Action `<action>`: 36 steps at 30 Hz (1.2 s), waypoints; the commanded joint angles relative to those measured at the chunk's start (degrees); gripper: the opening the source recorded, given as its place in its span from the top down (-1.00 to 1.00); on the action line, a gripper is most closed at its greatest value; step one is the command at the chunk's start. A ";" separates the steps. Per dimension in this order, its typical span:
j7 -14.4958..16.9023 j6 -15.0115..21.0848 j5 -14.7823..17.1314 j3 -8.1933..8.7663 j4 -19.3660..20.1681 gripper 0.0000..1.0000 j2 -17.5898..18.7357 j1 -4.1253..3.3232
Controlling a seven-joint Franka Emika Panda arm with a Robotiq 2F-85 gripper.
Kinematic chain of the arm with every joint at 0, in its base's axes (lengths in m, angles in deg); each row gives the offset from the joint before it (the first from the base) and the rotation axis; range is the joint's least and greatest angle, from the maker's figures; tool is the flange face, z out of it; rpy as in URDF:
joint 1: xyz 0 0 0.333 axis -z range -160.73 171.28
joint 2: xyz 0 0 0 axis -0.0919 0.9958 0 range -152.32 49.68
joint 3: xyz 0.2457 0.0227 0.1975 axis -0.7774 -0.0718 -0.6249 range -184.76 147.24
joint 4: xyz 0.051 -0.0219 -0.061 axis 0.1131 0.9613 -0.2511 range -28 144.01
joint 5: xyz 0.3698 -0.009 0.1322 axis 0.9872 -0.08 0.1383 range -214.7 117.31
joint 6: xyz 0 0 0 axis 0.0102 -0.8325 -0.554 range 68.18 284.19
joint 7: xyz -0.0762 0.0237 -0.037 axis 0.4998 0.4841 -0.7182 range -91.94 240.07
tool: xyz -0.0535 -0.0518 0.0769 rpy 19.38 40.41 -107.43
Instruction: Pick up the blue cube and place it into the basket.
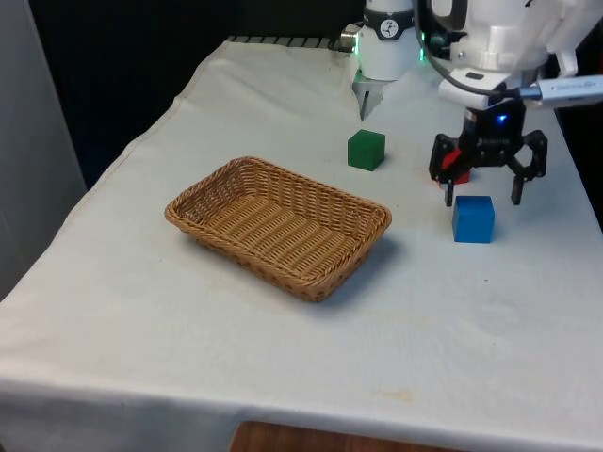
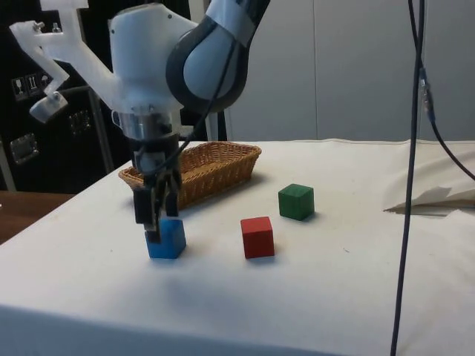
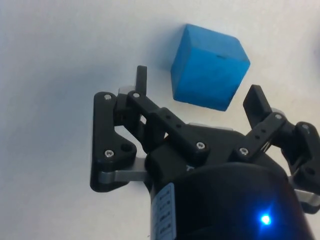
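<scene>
Approach, we judge, is the reason the black two-finger gripper [image 1: 481,200] hangs open just above the small blue cube [image 1: 473,218] on the white cloth; the woven wicker basket [image 1: 279,225] waits well apart.

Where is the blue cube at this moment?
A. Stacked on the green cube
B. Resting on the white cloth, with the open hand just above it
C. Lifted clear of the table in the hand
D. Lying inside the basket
B: the blue cube sits on the cloth beneath the open hand, outside the basket.
</scene>
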 commanded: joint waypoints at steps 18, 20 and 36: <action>-1.09 2.18 -2.01 1.15 -0.17 -1.00 2.29 -0.46; -1.20 2.23 -2.12 1.20 -0.40 -1.00 2.64 -0.52; -1.15 2.52 -1.89 1.09 -0.74 0.07 3.44 -0.29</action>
